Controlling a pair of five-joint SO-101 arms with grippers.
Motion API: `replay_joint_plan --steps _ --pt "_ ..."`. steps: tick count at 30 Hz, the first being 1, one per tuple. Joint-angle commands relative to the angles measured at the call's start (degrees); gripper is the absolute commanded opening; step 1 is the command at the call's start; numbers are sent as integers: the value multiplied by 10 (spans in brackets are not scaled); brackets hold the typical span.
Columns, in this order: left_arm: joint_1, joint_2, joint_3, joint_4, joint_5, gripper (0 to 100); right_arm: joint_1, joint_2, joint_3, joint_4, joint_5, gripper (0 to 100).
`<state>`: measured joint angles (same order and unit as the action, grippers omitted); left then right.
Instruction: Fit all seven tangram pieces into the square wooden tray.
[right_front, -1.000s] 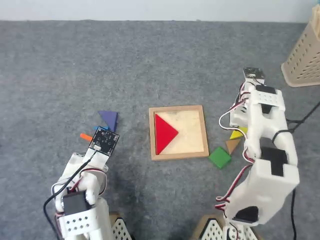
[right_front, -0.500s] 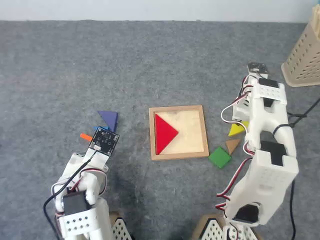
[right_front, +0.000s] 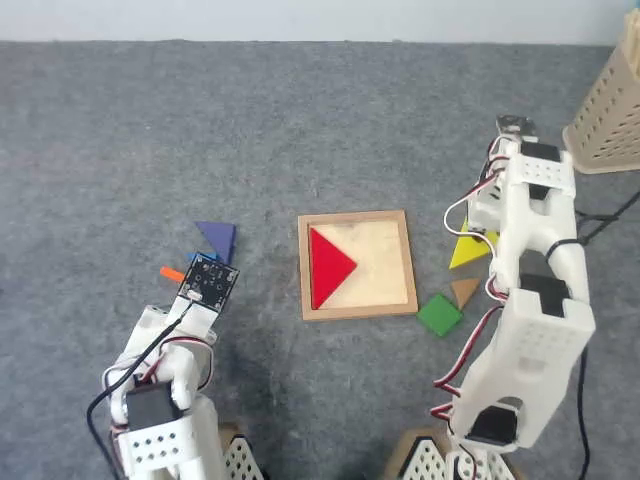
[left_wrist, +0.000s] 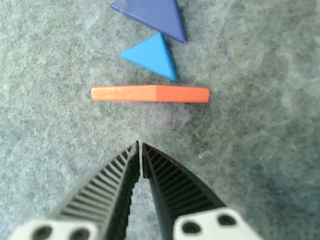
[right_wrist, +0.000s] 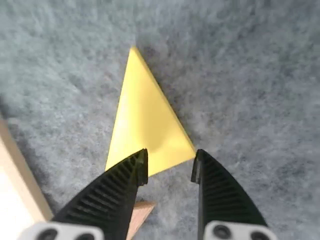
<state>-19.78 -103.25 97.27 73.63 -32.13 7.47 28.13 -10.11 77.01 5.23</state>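
Yellow triangle (right_wrist: 147, 120): flat on the table (right_front: 300, 120), near the tray (right_front: 355, 215) on the right arm's side.
Right jaws: open over the triangle's wide end, its long axis pointing straight away.
Left jaws: closed, just short of the orange piece (left_wrist: 150, 93), which lies crosswise.
Nearer arm: right, clearly.

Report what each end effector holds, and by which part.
Nothing is held. The left end effector is shut, empty, short of the orange piece; the right end effector is open over an edge of the yellow triangle.
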Motion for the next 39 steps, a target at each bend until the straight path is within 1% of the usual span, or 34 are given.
replay_joint_plan --steps 1,9,13,15,22,27,34,39 --pt "0 -13 -7 7 -8 14 -16 -15 -72 43 9 142" --pt "0 -13 -7 7 -8 14 -69 -8 -78 51 4 151" --pt "0 -13 -7 7 -8 14 -59 -8 -48 44 -33 270" --pt "0 -13 -7 7 -8 14 -55 -8 -30 26 -33 297" --pt "0 -13 -7 7 -8 14 -46 -7 52 -45 -32 275" --pt "0 -13 -7 7 -8 14 -44 0 75 -62 -32 275" --pt "0 -13 -7 7 -8 14 -44 63 7 -38 -33 275" --pt "0 -13 -7 7 -8 14 -44 80 -13 -22 -32 274"
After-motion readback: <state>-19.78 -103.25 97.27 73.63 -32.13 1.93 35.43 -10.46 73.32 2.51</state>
